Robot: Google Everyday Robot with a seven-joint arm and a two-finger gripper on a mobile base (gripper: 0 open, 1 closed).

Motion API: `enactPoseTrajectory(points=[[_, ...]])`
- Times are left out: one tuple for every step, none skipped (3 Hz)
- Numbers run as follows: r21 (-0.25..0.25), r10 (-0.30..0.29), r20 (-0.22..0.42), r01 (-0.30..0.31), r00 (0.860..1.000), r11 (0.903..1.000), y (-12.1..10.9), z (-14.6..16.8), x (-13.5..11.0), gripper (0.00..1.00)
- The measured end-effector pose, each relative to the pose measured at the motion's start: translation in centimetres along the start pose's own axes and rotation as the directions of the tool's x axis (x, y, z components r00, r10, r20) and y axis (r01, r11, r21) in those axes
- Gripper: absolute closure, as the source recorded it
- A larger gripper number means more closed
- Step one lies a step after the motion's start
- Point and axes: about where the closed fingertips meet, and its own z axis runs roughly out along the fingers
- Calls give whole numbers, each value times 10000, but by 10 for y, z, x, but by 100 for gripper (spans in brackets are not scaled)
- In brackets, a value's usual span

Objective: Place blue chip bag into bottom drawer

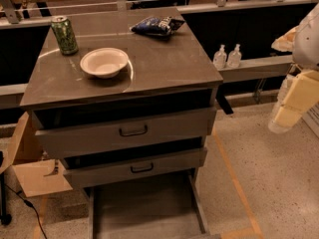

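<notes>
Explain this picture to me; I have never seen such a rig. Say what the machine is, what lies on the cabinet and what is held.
This is one picture, looking down at a grey cabinet from in front; where the camera sits is not recorded. The machine is a robot with one arm in view. Its cream-coloured gripper hangs at the right edge, beside the cabinet, apart from everything on it, and nothing shows in its hold. On the cabinet top lie the blue chip bag at the back, a green can at the back left and a white bowl in front of the can. Below two drawers with black handles, the bottom drawer is pulled out.
</notes>
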Motion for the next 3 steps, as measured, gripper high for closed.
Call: enactPoseTrajectory(points=[[956, 1291, 913, -1377, 9874, 9859, -13, 4, 13, 0], [1957, 2295, 2161, -2724, 9490, 9421, -47, 2, 32, 0], [2750, 2173, 3980, -3419, 8913, 8986, -110, -3, 15, 0]])
